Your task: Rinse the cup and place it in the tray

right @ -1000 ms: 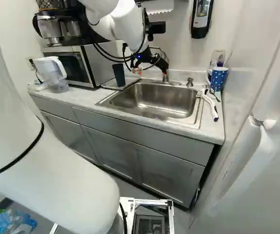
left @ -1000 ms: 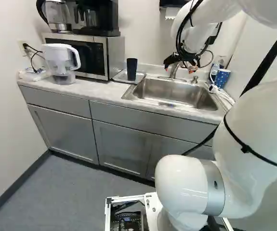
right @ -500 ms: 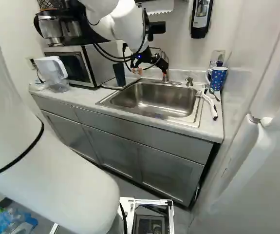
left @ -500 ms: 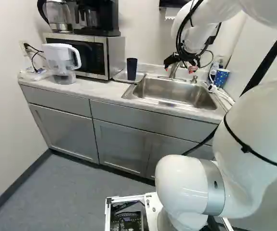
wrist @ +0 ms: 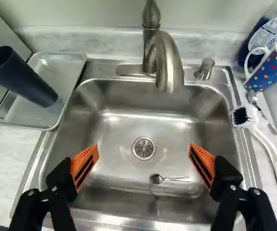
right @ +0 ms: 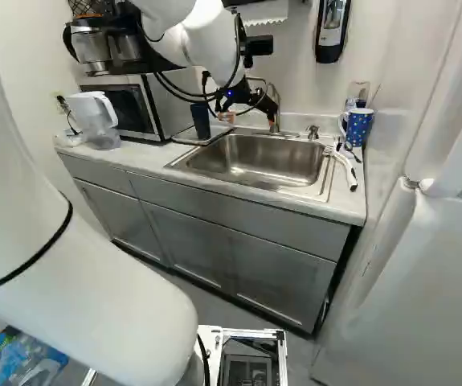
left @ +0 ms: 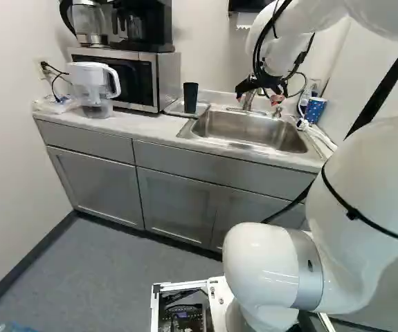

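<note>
The open gripper [left: 258, 98] hangs above the sink near the faucet, nothing between its fingers. In the wrist view the gripper [wrist: 144, 149] spreads its orange pads wide over the steel sink [wrist: 124, 130]. A dark blue cup [wrist: 21, 77] stands upright in the shallow metal tray [wrist: 63, 72], left of the sink in both base views. At the sink's other side is a blue mug with coloured dots [wrist: 273, 70], its handle toward the faucet [wrist: 169, 62]. A small spoon [wrist: 156, 179] lies in the basin, beside the drain.
A dish brush [wrist: 269, 147] and another spoon [wrist: 254, 100] lie by the mug, with a bottle [wrist: 268, 36] behind it. Beyond the tray are a microwave [left: 133, 79] and a water pitcher [left: 96, 90]. A white door or panel [right: 431, 265] stands close at the right of the right base view.
The base has moved back slightly: counter and sink have shifted a little in both base views. Against its lowest joint the arm has not visibly moved.
</note>
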{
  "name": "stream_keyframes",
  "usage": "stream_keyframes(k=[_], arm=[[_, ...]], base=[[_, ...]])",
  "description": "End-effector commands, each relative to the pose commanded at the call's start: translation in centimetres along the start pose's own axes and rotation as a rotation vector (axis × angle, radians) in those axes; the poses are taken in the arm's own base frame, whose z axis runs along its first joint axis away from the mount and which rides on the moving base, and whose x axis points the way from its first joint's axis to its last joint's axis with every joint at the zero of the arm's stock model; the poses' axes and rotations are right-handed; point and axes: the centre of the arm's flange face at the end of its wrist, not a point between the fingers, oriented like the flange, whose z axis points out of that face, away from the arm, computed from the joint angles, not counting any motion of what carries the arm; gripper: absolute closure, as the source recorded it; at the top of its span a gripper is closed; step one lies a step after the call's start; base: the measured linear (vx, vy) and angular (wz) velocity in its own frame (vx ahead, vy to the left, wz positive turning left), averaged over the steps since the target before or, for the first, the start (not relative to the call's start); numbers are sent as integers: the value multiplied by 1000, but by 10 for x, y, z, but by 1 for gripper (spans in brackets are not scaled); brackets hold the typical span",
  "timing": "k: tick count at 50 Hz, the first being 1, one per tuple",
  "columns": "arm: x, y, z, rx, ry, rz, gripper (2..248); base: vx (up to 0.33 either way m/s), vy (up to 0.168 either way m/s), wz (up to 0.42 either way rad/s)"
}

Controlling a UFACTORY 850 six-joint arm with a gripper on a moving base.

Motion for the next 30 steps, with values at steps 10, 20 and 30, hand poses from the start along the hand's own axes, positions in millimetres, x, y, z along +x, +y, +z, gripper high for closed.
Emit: stream_keyframes(k=[10,20,30], arm=[[0,0,0,0,0,0,3],[0,0,0,0,0,0,3],[0,0,0,0,0,0,3]], base=[[-93,28,0],[-95,29,1],[-92,27,2]])
